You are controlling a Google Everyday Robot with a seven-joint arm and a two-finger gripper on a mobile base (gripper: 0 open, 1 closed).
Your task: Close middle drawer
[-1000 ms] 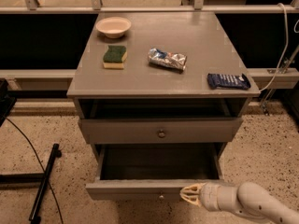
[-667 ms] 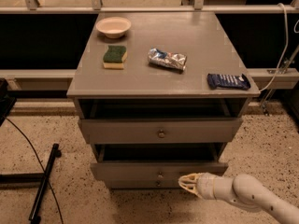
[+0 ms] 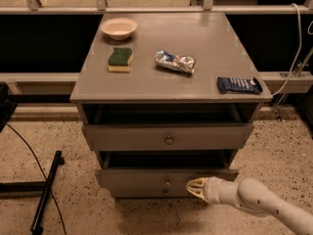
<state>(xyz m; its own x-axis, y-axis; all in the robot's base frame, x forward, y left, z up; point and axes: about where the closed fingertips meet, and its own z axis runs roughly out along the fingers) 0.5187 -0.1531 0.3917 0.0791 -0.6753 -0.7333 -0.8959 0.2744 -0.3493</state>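
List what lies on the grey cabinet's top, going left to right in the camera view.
White bowl, green-and-yellow sponge, crinkled silver foil packet, dark blue packet. Lower down, the white end effector is at the grey middle drawer, towards the right of its front.

Likely head-high front view, gripper (image 3: 195, 187) low-right
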